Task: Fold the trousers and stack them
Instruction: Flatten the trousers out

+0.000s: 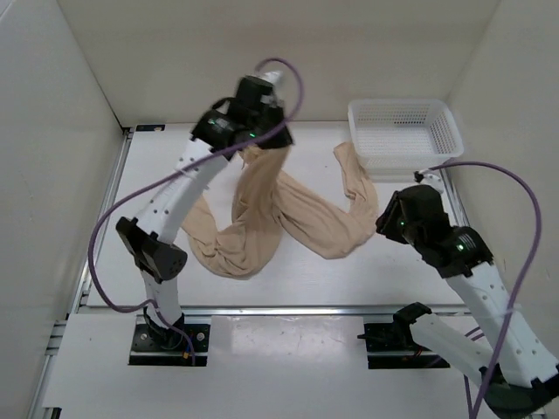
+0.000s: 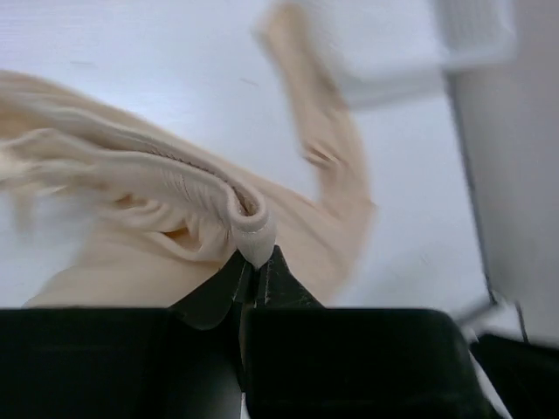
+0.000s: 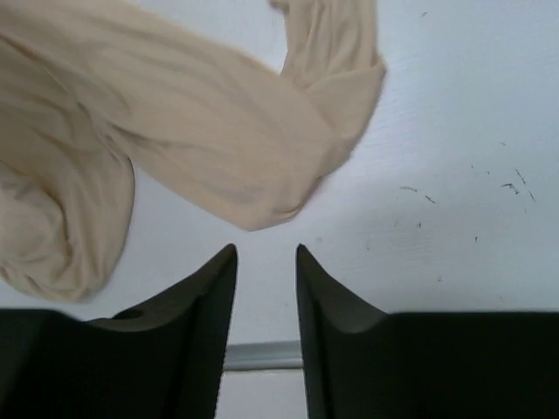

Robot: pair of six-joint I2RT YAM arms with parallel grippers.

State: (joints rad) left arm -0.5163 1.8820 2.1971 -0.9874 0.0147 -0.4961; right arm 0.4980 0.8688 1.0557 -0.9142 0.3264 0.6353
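You're pinching the trousers [image 1: 306, 218], sprawled across the table [image 1: 393, 275], by the waistband [image 2: 249, 205] in your left claw [image 2: 256, 278]. Your right claw [image 3: 266, 257] is hanging part-open and empty. Next you're likely needing a second grip to spread them.

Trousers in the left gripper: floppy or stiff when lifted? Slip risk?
Likely very floppy: the trousers drape from the left gripper in wrinkled loops. Probably light, as the thin cloth bunches easily. Slip seems possible, since only a small edge of cloth is pinched.
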